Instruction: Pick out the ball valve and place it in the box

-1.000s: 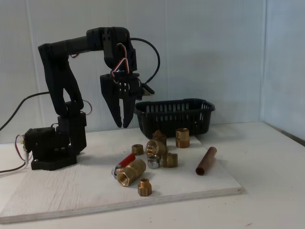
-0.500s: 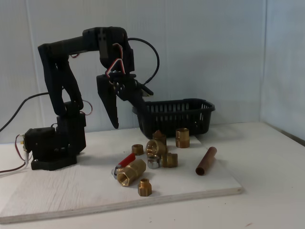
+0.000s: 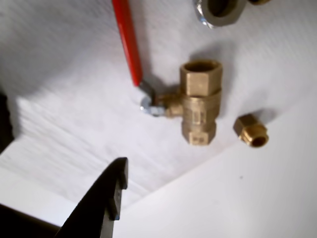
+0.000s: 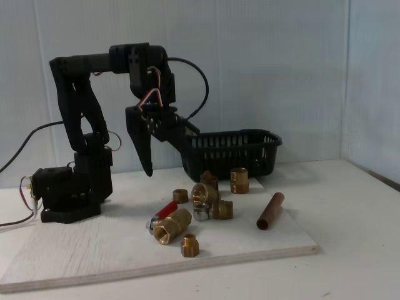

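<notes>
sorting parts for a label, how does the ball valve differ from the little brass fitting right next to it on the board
The ball valve is clearly larger than the small brass fitting. The ball valve carries a red lever handle; the small brass fitting has none. In the wrist view the ball valve shows a long body with hexagonal ends, while the small brass fitting is a short hex piece with one narrower end. Both are brass-coloured and lie apart on the white board.

Brass ball valve with red lever handle lies on the white board, handle running up-left. Small brass hex fitting just right of it, apart. One black claw finger visible at bottom-left, touching nothing.
</notes>
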Available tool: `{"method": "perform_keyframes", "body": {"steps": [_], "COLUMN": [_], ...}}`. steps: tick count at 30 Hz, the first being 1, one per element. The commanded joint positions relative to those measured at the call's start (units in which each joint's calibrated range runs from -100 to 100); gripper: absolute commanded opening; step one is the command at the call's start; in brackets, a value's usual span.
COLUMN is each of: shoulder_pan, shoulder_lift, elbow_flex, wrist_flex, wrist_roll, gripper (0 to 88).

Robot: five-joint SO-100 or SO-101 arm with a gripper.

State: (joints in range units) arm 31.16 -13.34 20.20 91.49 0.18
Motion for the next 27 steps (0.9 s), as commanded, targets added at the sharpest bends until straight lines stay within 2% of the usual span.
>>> {"method": "perform_keyframes", "body": {"steps": [1, 8, 15, 27], "shoulder_pan": [0.1, 0.1, 0.3, 1.9], "shoulder_lift": [-0.1, -0.1, -0.1, 0.0], "elbow_flex": [2.2, 8.1, 10.8, 13.3], "wrist_flex": [-3.5, -8.5, -8.7, -9.1], "wrist_roll": [1.6, 4.7, 8.5, 11.4], "gripper": [49.1, 49.6, 49.8, 49.8]}}
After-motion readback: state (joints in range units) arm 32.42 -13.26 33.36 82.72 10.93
